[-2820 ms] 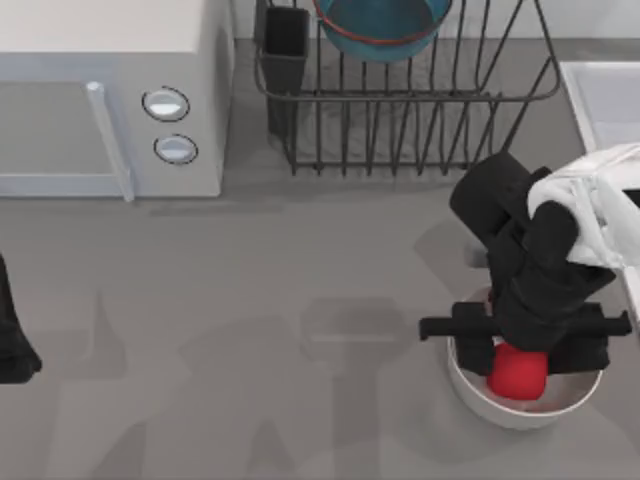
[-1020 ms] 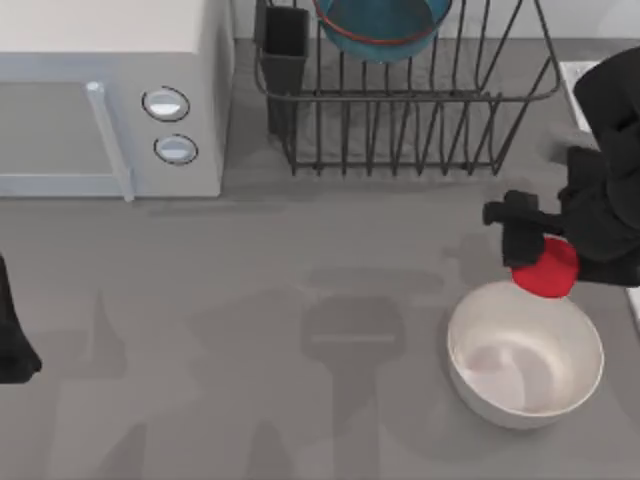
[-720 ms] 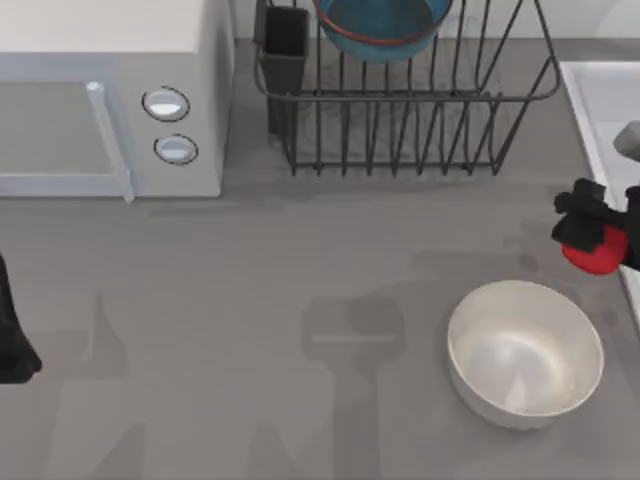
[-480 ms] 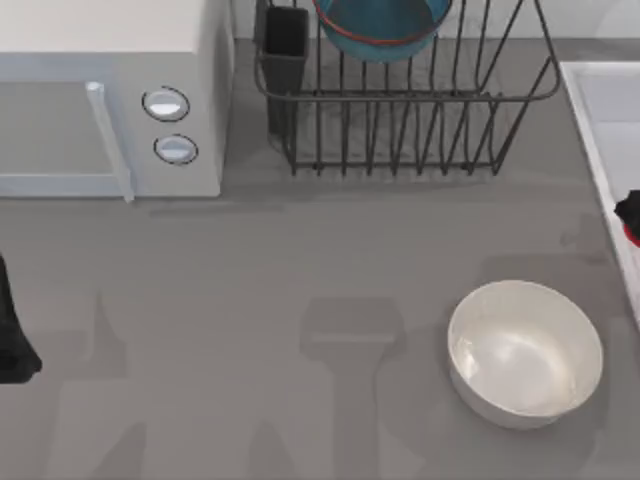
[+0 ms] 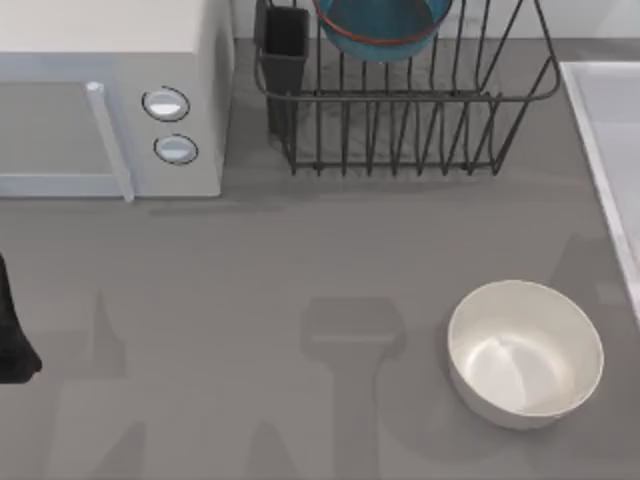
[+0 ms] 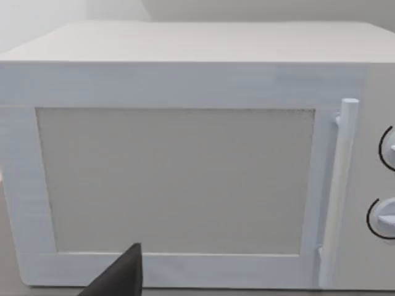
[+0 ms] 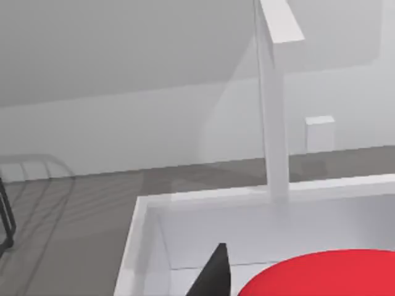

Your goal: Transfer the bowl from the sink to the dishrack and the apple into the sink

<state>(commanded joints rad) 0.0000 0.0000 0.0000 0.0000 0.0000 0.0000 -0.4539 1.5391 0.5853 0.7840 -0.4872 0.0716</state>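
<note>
The teal-blue bowl [image 5: 380, 24] with its orange-red rim leans in the dark wire dishrack [image 5: 405, 115] at the back of the table. The sink [image 5: 608, 115] lies along the right edge. In the right wrist view the pale sink basin [image 7: 203, 228] and its rim sit below and ahead. The red apple [image 7: 327, 272] hangs close over that basin. My right gripper [image 7: 308, 287] is shut on the apple, with one dark fingertip [image 7: 215, 274] beside it. My left arm [image 5: 12, 340] is parked at the table's left edge.
A glossy white bowl [image 5: 525, 352] stands at the front right, holding nothing. The white microwave [image 5: 110, 100] fills the back left, close before the left wrist camera as a microwave door [image 6: 179, 179]. A white faucet post [image 7: 274, 105] rises at the sink's far rim.
My right gripper lifted the apple out of the white bowl and carried it rightward, leaving the top view over the sink. The left arm has not moved.
</note>
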